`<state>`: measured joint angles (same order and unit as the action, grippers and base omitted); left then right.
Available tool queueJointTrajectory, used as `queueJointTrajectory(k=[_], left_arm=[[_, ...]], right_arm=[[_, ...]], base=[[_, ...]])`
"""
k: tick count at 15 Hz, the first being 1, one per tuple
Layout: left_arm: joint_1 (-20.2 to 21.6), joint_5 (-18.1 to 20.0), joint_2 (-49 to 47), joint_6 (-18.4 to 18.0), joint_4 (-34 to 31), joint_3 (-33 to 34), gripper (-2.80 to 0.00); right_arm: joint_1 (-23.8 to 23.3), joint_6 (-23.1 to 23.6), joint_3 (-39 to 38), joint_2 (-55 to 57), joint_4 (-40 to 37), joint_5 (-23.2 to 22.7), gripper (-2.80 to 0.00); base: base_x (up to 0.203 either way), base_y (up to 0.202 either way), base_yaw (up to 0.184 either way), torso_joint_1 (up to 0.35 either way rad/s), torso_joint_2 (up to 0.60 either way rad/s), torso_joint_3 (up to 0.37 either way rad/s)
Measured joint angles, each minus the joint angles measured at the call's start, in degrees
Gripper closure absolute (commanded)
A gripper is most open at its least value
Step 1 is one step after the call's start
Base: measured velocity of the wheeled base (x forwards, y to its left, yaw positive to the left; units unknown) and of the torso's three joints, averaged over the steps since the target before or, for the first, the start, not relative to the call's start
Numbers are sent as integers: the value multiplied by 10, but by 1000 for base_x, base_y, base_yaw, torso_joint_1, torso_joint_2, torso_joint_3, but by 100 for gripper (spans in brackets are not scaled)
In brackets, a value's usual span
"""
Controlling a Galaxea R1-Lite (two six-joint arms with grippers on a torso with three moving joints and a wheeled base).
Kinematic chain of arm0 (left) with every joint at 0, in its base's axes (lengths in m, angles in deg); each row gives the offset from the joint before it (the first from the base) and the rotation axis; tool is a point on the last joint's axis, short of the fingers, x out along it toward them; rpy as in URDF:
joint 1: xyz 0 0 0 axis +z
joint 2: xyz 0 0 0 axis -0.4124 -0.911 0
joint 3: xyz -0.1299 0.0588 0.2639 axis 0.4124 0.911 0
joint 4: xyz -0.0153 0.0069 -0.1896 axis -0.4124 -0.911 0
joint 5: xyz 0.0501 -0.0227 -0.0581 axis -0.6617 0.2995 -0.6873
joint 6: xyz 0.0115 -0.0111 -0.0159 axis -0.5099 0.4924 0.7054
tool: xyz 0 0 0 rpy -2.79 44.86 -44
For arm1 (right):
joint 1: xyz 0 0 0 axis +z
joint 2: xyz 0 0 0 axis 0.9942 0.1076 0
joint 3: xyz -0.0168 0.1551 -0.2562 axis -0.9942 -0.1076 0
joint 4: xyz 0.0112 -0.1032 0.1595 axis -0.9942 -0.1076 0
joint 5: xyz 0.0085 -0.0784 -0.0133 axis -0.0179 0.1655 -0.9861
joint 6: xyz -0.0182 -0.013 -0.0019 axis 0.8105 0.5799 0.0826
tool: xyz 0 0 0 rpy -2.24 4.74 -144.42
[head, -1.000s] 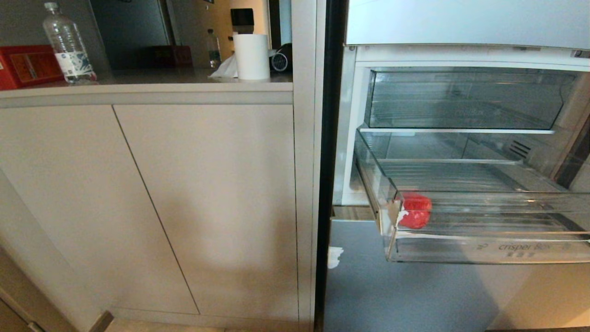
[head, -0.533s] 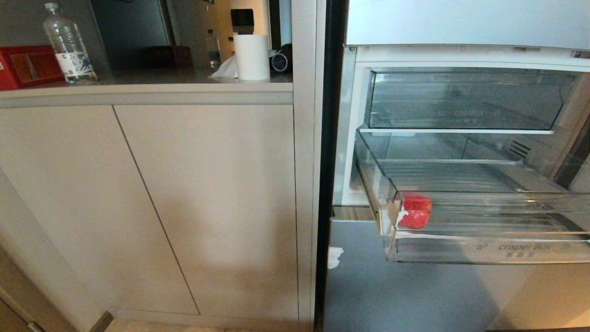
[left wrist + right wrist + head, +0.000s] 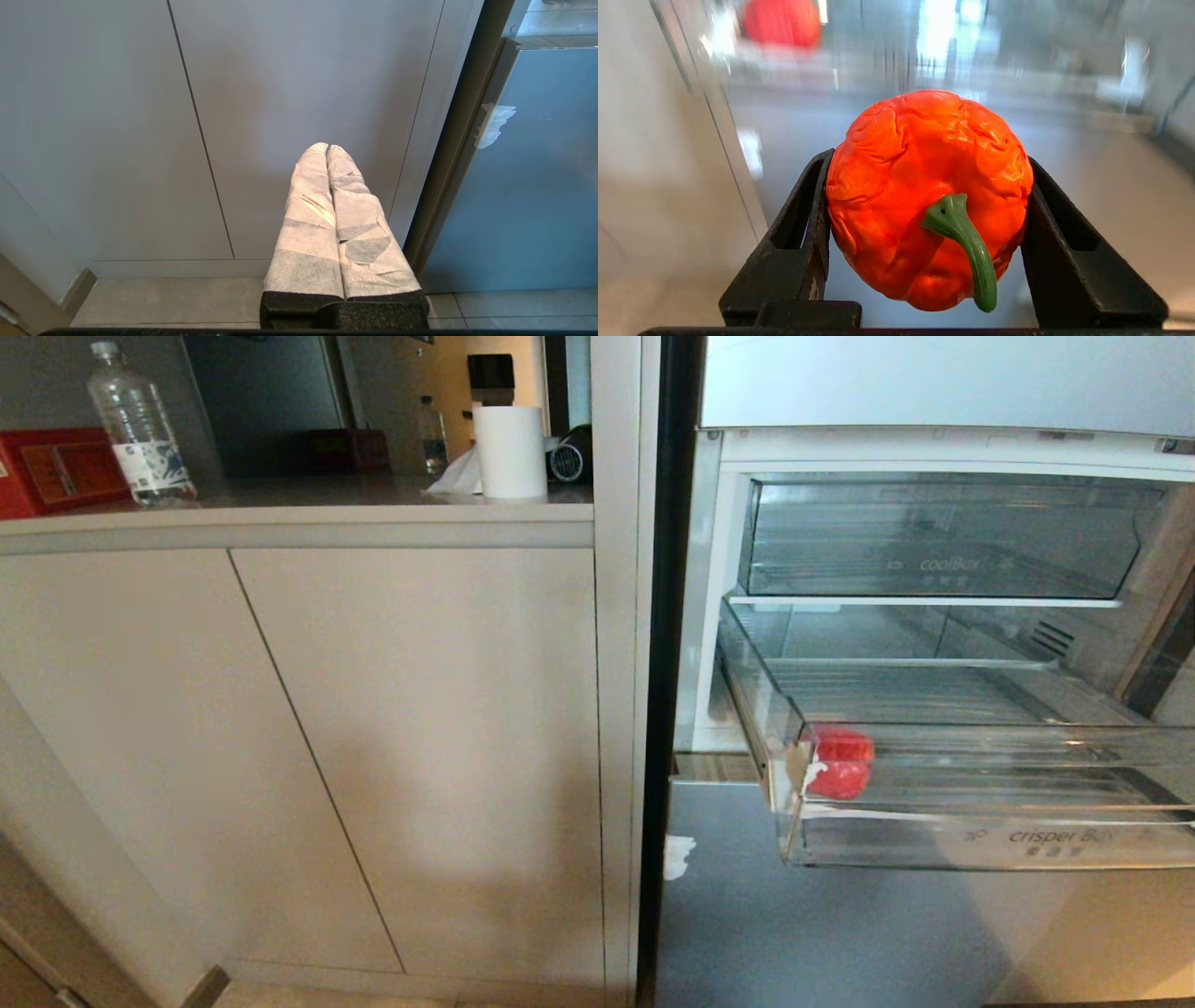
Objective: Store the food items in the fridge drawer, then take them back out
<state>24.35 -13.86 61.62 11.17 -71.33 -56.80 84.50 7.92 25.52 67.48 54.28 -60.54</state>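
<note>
The clear fridge drawer (image 3: 1055, 840) marked "crisper Box" stands pulled out of the open fridge. One red food item (image 3: 840, 763) lies in its front left corner; in the right wrist view it is a red blur (image 3: 782, 21) behind clear plastic. My right gripper (image 3: 929, 158) is shut on the other food item, a wrinkled orange pepper (image 3: 896, 186) with a green stem (image 3: 966, 242), held in front of the drawer. My left gripper (image 3: 326, 148), wrapped in white cloth, is shut on nothing and points at the cabinet doors. Neither arm shows in the head view.
A second clear drawer (image 3: 943, 565) marked "coolBox" sits pushed in above. The closed lower fridge door (image 3: 822, 933) carries a scrap of white tape (image 3: 679, 856). Left of the fridge, a counter holds a water bottle (image 3: 138, 425), a paper roll (image 3: 509, 450) and a red box (image 3: 51, 467).
</note>
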Motion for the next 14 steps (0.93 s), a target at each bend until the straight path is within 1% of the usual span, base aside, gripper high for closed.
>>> queueJointTrajectory(k=[3, 10, 12, 14], left_arm=[[0, 0, 0, 0, 0, 0, 0], [0, 0, 0, 0, 0, 0, 0], [0, 0, 0, 0, 0, 0, 0], [0, 0, 0, 0, 0, 0, 0]], right_arm=[[-4, 25, -4, -60, -104, 2, 0], [-5, 25, -4, -88, -116, 3, 0], [-5, 26, -4, -89, -117, 3, 0], [-5, 28, -4, -89, -117, 3, 0]], base=[[0, 0, 0, 0, 0, 0], [0, 0, 0, 0, 0, 0], [0, 0, 0, 132, -242, -129], [0, 0, 0, 210, -432, -228]])
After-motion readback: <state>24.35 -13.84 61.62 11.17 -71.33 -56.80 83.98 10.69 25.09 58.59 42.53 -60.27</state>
